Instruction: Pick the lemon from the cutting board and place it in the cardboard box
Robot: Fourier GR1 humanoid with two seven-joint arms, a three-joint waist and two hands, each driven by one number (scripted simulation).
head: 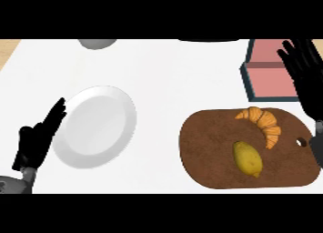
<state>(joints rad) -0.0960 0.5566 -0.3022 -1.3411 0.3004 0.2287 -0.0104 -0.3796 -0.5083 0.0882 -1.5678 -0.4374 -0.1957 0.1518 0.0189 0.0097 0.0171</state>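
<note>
A yellow lemon (pixel 248 158) lies on the dark brown cutting board (pixel 211 150) at the lower right, just below an orange croissant (pixel 263 123). Behind the board stands the box (pixel 270 77), pink inside with a dark blue-grey rim, cut off by the top edge. My right hand (pixel 311 77) is raised at the far right with straight fingers, overlapping the box's right side and well above the lemon, holding nothing. My left hand (pixel 37 139) rests open at the lower left, fingers up, beside a white plate.
A white plate (pixel 96 125) lies left of centre on the white counter (pixel 170 77). A grey round object (pixel 96 43) shows at the top edge. A dark object (pixel 207 40) peeks in at the top centre. Wooden surface shows at the far left edge.
</note>
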